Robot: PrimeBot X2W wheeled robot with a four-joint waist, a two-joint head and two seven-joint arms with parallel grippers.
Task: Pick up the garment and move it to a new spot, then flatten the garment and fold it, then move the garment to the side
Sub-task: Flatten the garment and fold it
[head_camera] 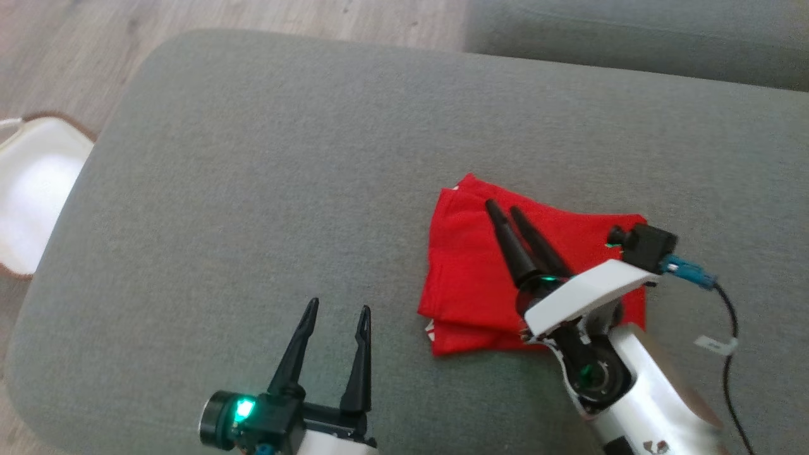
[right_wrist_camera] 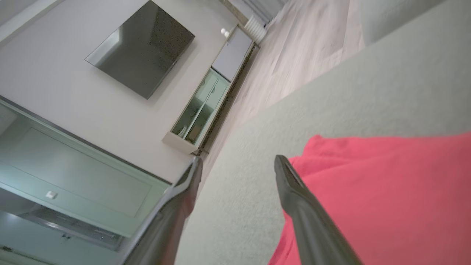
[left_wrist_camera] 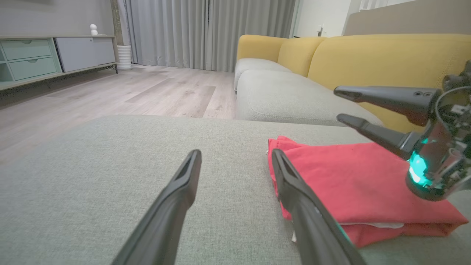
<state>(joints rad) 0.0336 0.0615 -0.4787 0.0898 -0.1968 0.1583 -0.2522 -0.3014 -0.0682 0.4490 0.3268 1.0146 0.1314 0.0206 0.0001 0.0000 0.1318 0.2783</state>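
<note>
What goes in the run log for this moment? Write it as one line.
garment: folded, on grey cushion | right gripper: jaws open, over garment | left gripper: jaws open, beside garment

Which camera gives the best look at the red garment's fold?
The head view: the red garment lies folded on the cushion, nearly its whole outline visible past the right gripper. The left wrist view gives its layered edge side-on; the right wrist view a blurred corner.

Red garment (head_camera: 464, 265) is lying folded into a compact, roughly rectangular stack, flat on the grey cushion (head_camera: 284, 189). It is sitting in the cushion's right half, closer to the near edge than the far one. Stacked layers are showing along its near side, with a white sliver peeking out between them.
</note>
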